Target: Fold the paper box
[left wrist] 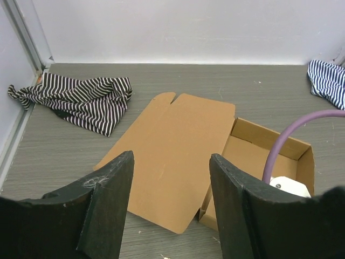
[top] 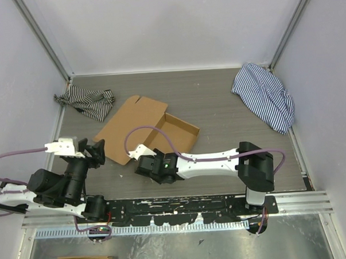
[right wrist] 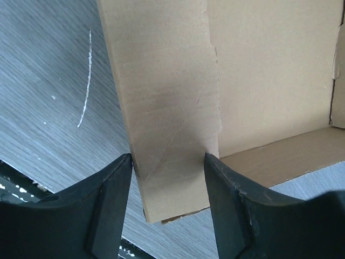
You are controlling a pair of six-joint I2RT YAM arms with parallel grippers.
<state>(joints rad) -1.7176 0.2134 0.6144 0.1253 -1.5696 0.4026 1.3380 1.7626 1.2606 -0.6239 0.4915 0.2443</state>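
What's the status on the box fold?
Left gripper open, empty, short of box. Right gripper astride box edge, grip unclear. Box half-formed, lid flat. Cloths clear of it.

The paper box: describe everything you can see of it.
The paper box is plain brown cardboard, half formed. Its right part stands as a shallow tray with raised walls, and its left part is a lid panel lying open, notched at its far edge. It rests on the table, not yet closed. The open right gripper straddles a flap at its near corner; whether they touch cannot be told.
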